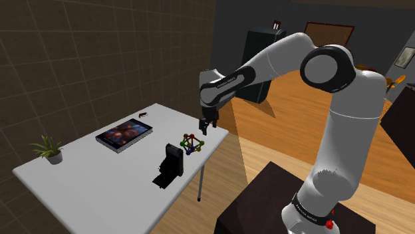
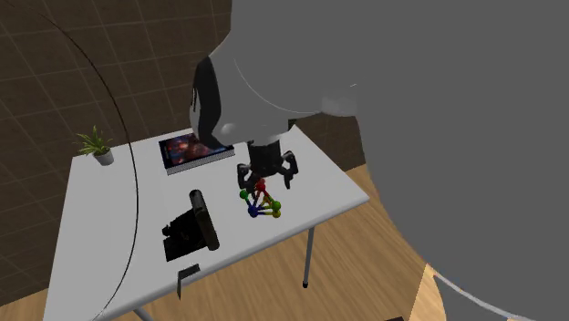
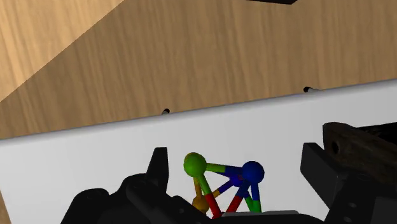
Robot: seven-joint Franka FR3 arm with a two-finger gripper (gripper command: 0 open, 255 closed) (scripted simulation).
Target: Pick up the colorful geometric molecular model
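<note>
The molecular model (image 1: 191, 145) is a small cluster of green, blue, red and orange balls joined by coloured rods. It rests on the white table (image 1: 86, 179) near the edge that faces the wooden floor. My black gripper (image 1: 204, 126) hangs just above it, open. In the second exterior view the gripper (image 2: 266, 176) sits directly over the model (image 2: 261, 204). In the wrist view the model (image 3: 222, 181) lies between the two fingers (image 3: 158, 167), nearer one of them, and neither touches it.
A black stand-like device (image 1: 170, 166) stands close beside the model. A flat book with a dark picture cover (image 1: 124, 134) lies further in, a small potted plant (image 1: 48, 150) stands at the far corner, and a tiny dark object (image 1: 143, 114) sits by the wall. Wooden floor (image 1: 279, 133) lies beyond the table edge.
</note>
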